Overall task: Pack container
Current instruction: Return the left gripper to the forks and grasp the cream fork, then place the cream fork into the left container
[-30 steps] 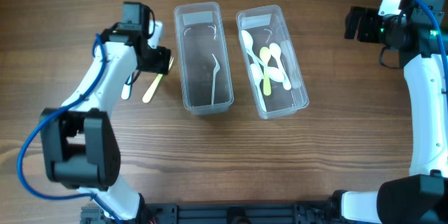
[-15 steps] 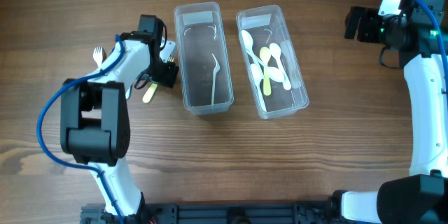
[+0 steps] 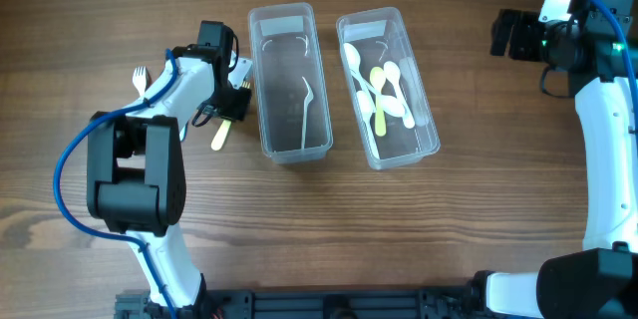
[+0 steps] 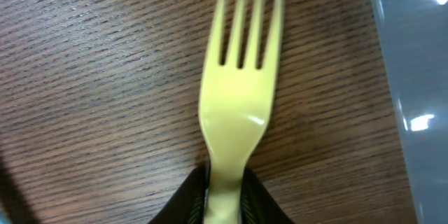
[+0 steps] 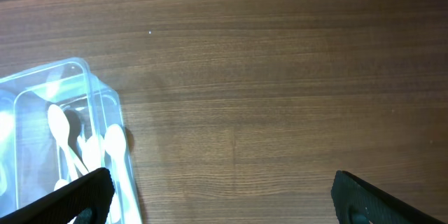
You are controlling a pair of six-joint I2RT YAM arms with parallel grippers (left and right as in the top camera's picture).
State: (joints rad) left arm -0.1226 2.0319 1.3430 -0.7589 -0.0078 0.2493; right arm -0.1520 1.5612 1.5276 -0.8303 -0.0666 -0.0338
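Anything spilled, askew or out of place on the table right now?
Nothing spilled or damaged. Three utensils lie outside the spoon bin and the other bin: the yellow fork, gripped by the left end effector, a white fork farther left, and another utensil partly under the left arm.

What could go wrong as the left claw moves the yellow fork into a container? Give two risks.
1. The left claw pinches only the narrow neck of the yellow fork, so the fork may swivel or slip.
2. The fork lies close beside the left container, so its tines could catch the rim.
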